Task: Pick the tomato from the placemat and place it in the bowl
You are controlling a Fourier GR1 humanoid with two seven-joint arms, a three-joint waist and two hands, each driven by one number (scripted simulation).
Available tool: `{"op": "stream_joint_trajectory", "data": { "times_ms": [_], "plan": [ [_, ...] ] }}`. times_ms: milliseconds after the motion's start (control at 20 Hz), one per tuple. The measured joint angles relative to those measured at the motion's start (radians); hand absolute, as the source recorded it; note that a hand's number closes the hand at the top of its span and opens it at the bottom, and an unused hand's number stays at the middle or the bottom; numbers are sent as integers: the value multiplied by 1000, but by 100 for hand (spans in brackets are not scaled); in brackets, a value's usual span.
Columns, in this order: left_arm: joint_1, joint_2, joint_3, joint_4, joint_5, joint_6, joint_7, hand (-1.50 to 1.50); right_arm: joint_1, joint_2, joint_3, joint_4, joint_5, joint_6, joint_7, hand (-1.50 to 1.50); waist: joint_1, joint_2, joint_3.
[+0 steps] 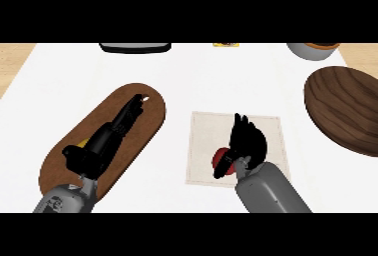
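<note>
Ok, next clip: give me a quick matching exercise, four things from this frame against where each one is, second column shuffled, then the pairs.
Things:
1. tomato
2. left hand
3. bowl
4. placemat

Places:
A. at the right edge of the counter
B. over the brown oval board
C. under the right hand, on the placemat
D. flat at the counter's middle

Pairs: 1-C, 2-B, 3-A, 4-D

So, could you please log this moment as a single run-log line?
stage: grasping | right hand: open at tomato, on placemat | left hand: open over wooden board | wooden bowl: no tomato
</note>
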Motion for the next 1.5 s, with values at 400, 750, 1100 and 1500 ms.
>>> {"op": "stream_joint_trajectory", "data": {
  "times_ms": [400, 750, 1100, 1500],
  "plan": [
    [38, -9, 8, -6, -29, -18, -32, 0, 50, 6, -42, 35, 18, -7, -36, -150, 1, 0, 0],
    [27, -37, 35, 20, -43, -44, -30, 0, 52, 9, -51, 84, 22, -44, -71, 150, 1, 1, 0],
    [19, -62, 72, 36, -63, -86, -28, 0, 29, 15, -48, 149, 88, -102, -137, 150, 1, -2, -1],
    [44, -85, 69, -7, -91, -76, -4, 0, 45, -133, 4, 113, 55, -11, -440, 150, -2, -2, 0]
  ]
}}
